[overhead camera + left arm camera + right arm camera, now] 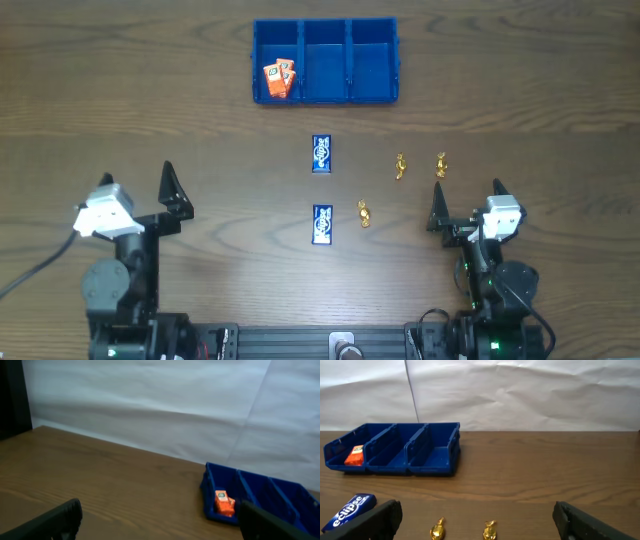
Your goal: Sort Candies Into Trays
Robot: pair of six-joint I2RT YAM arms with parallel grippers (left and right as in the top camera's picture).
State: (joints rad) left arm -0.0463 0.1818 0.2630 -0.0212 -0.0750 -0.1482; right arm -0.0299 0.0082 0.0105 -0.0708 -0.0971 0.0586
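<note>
Bench (150, 100): brown wood grain, carrying the tray, the loose candies and both arms' bases.
Room: creased white sheet (520, 395) hanging behind the bench's far edge.
Left arm (120, 260): standing at the left by the near edge, wrist raised, pointing up the bench, well apart from every candy.
Right arm (490, 275): standing at the right by the near edge, wrist raised, pointing up the bench toward the loose candies.
Left end effector (160, 510): fingers spread wide, holding nothing, touching nothing, facing the tray's left end across bare bench.
Right end effector (476, 510): fingers spread wide, empty, clear of the bench, with two gold candies just ahead of it.
Blue tray (325, 98): three compartments side by side, at the far middle of the bench.
Orange candy packets (279, 77): lying in the tray's left compartment, as seen from above.
Blue gum packs: two, loose on the bench in the middle, between the tray and the arms; farther pack (321, 153) in line with nearer pack (321, 223), well apart.
Gold-wrapped candies: three, loose, to the right of the gum packs; two (399, 166) (441, 165) near each other level with the farther pack, the third (364, 213) near the nearer pack, not touching it.
</note>
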